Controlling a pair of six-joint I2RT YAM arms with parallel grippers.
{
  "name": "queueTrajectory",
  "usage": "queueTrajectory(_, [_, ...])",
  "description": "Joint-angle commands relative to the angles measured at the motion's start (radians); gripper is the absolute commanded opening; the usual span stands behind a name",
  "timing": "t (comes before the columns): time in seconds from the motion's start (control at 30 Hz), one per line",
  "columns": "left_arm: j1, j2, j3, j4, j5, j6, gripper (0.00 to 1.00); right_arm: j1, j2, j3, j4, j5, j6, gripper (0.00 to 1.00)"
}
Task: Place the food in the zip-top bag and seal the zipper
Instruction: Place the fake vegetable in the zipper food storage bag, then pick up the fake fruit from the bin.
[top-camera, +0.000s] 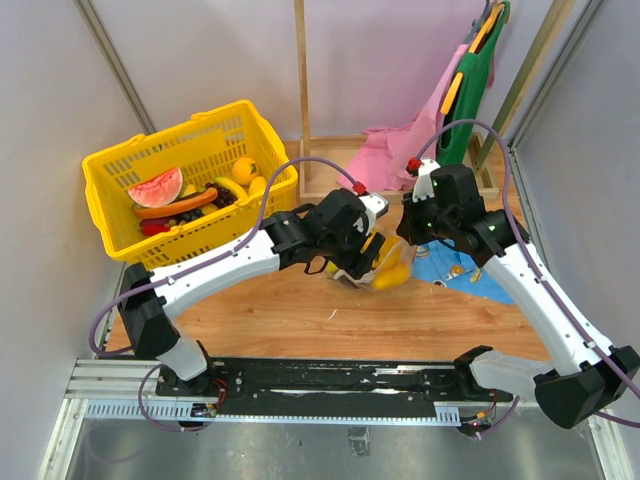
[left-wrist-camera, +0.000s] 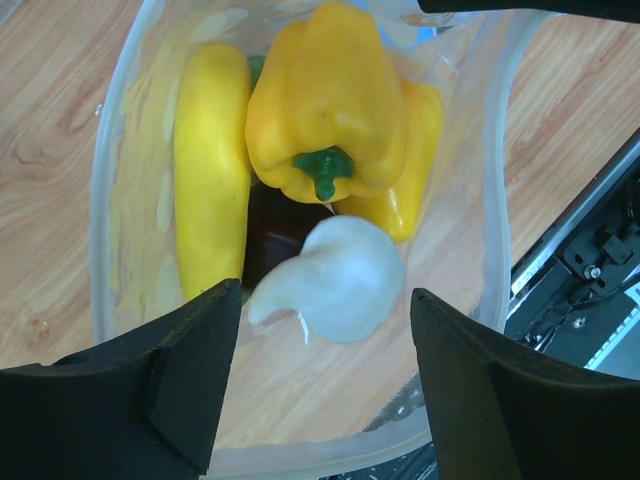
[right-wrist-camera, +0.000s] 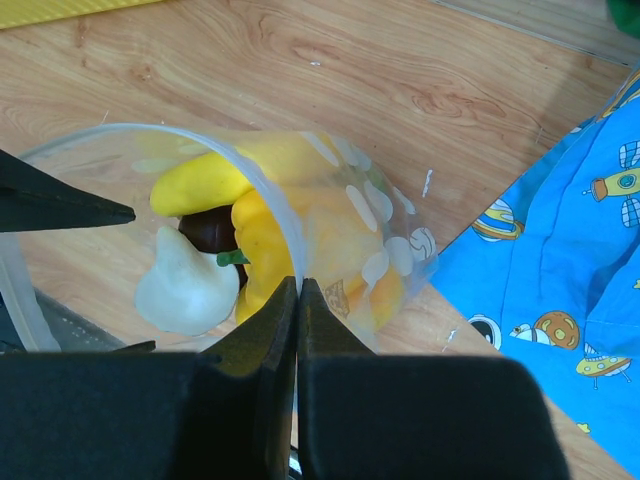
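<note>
1. My left gripper (left-wrist-camera: 325, 385) hangs directly over the open mouth of the zip-top bag (right-wrist-camera: 400, 240), fingers spread wide and grasping nothing.
2. My right gripper (right-wrist-camera: 297, 300) is clenched on the bag's rim, the clear plastic pinched between its fingertips.
3. The bag hangs above the wooden surface (right-wrist-camera: 300, 60) between the two arms, its mouth pulled into a wide loop; the zipper (right-wrist-camera: 15, 290) is spread apart, unsealed.
4. Inside the bag I see a yellow pepper (left-wrist-camera: 325, 100) with its green stem facing the camera, and a banana (left-wrist-camera: 210, 170) alongside it on the left in the left wrist view.
5. A second yellow-orange piece (left-wrist-camera: 420, 140) sits behind the pepper, and a dark piece (left-wrist-camera: 270, 225) is tucked underneath.
6. A white bulb-shaped piece (left-wrist-camera: 335, 285) rests nearest the mouth, below the open left fingers.
7. A blue patterned cloth (right-wrist-camera: 560, 260) lies just beside the bag's closed end.
8. A yellow basket (top-camera: 110, 190) stands at the far left, well apart from the bag, holding a watermelon slice (top-camera: 158, 186) and more toy food.
</note>
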Motion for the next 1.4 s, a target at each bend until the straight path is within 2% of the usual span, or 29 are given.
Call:
queueTrajectory(0.0, [-0.011,-0.037,0.027,0.007,-0.002,0.005,0.74,0.014,0.000,0.027,0.010,0.016,0.003,0.01])
queueTrajectory(0.23, [-0.010,-0.070,0.053,0.006,-0.032,-0.005,0.77,0.014,0.003,0.030,0.010,0.016,0.004,0.01])
queueTrajectory(0.7, [0.012,-0.118,0.208,-0.091,-0.285,-0.039,0.88,0.014,-0.004,0.019,0.011,0.018,0.004,0.01])
queueTrajectory(1.1, [0.241,-0.183,0.248,-0.243,-0.390,-0.076,0.92,0.014,-0.006,0.015,0.021,0.010,-0.003,0.01])
queueTrajectory(1.37, [0.475,-0.196,0.248,-0.305,-0.371,-0.087,0.94,0.014,-0.009,0.002,0.027,0.003,-0.005,0.01])
